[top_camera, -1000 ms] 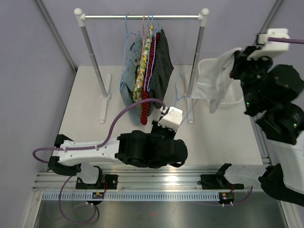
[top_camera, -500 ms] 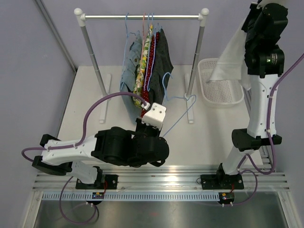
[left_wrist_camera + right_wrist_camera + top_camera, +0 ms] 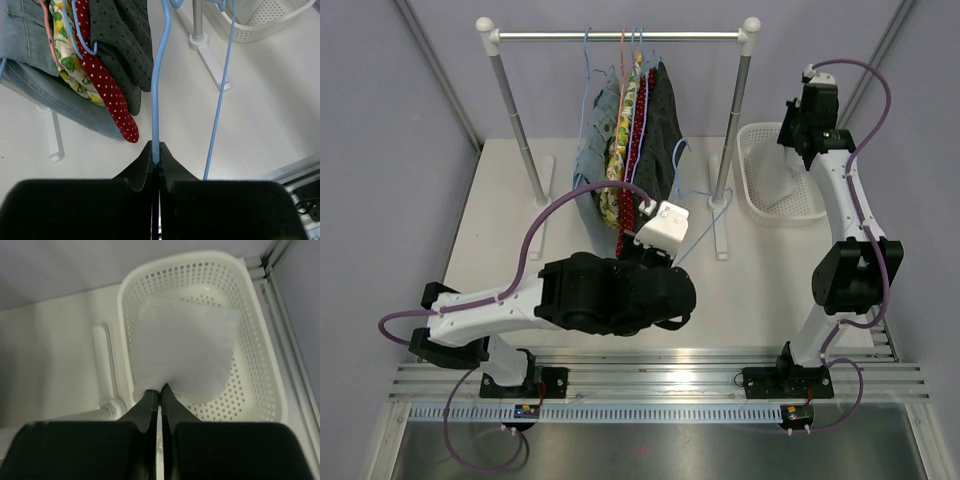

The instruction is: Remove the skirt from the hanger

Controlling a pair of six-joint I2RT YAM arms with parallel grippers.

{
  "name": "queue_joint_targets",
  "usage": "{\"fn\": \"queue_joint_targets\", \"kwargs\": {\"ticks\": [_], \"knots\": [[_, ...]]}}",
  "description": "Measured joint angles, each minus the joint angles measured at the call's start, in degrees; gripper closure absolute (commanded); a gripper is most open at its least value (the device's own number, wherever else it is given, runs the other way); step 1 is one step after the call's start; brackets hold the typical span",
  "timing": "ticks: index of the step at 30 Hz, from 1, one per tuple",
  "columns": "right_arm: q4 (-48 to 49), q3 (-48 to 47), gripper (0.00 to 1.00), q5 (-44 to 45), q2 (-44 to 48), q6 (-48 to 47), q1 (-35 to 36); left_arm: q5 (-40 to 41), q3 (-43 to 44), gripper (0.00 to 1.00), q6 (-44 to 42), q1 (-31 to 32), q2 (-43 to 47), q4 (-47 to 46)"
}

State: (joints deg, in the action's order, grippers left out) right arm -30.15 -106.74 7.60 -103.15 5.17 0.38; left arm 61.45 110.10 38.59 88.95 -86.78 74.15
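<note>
The white skirt (image 3: 187, 352) hangs from my right gripper (image 3: 160, 389), which is shut on its edge, and drapes down into the white basket (image 3: 260, 355). In the top view the right gripper (image 3: 807, 135) is above the basket (image 3: 760, 205) and the skirt (image 3: 790, 190) lies inside it. My left gripper (image 3: 155, 150) is shut on the bare light-blue hanger (image 3: 155, 90), held in front of the rack. In the top view the left gripper (image 3: 655, 228) holds the hanger (image 3: 698, 235) near the rack's right post.
A clothes rack (image 3: 620, 36) at the back carries several garments on hangers: denim (image 3: 592, 150), floral, red polka-dot (image 3: 636, 130) and dark grey (image 3: 665, 125). Its right post (image 3: 732, 130) and foot (image 3: 720, 235) stand between hanger and basket. Purple walls enclose the table.
My right arm has swung down from high above and lowered the skirt into the basket. My left arm has shifted slightly with the hanger.
</note>
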Motion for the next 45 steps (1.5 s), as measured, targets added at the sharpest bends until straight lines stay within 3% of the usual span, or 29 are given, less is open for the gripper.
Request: {"fn": "queue_joint_targets", "kwargs": {"ticks": [1,2,3,4,5,11,17,28,37,45], "knots": [[1.03,3.34,1.00,-0.20,0.76,0.39,0.00,-0.04,1.97,1.00,-1.14,-0.74,-1.22,0.26],[1.66,6.40,0.90,-0.11,1.66,0.92,0.00,0.00,3.34,1.00,-1.84,-1.20,-2.10,0.11],[1.92,8.35,0.60,0.09,2.43,1.57,0.00,0.04,5.40,1.00,-2.89,-1.95,-3.28,0.37],[1.79,10.05,0.06,0.57,3.30,2.62,0.00,0.04,8.00,1.00,-4.33,-2.80,-4.63,0.28],[1.53,10.91,0.01,1.33,4.02,3.61,0.00,0.07,10.01,1.00,-5.60,-3.41,-5.66,0.22],[0.13,14.34,0.01,1.66,10.23,11.93,0.00,0.00,20.63,1.00,-17.73,-10.01,-10.73,-5.55],[1.25,30.16,0.01,-4.39,22.67,17.35,0.00,0.66,21.86,1.00,-28.96,-18.25,-12.35,-13.09],[2.40,33.31,0.01,-10.38,32.24,21.07,0.00,0.22,21.94,1.00,-47.54,-27.21,-20.37,-36.65],[5.16,42.66,0.01,-15.21,37.77,24.22,0.00,-7.74,27.61,1.00,-49.86,-34.75,-30.40,-48.13],[5.53,44.72,0.01,-16.33,38.75,24.72,0.72,-15.21,24.61,1.00,-44.30,-33.51,-30.62,-48.15]]}}
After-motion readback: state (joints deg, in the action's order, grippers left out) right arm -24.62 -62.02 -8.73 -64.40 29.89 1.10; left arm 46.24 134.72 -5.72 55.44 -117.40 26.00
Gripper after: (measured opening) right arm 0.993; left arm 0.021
